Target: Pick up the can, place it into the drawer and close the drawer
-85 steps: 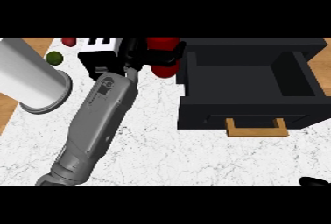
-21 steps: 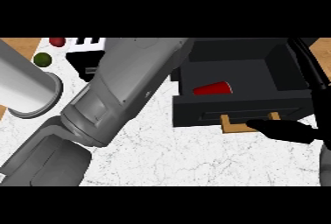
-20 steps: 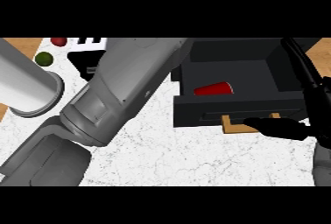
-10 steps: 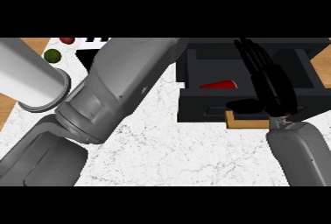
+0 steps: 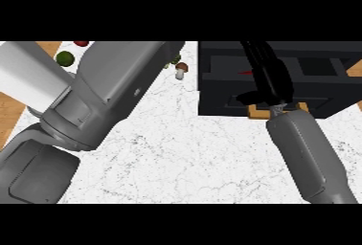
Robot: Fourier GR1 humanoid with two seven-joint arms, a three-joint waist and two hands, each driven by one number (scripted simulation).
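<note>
one black boxy drawer [image 5: 226,91] on the marbled table [image 5: 191,158]; one red can [image 5: 245,72] inside; right hand [image 5: 272,79], fingers straight, over it.

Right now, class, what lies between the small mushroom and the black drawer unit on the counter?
In the head view, only bare white marbled counter lies between the mushroom and the drawer unit; nothing else sits in that narrow stretch.

The can [image 5: 244,72] shows only as a red sliver inside the drawer [image 5: 219,95], behind the right hand [image 5: 270,79]. The left hand is hidden beyond its own forearm [image 5: 106,95]. The drawer handle [image 5: 256,111] is partly covered.
</note>
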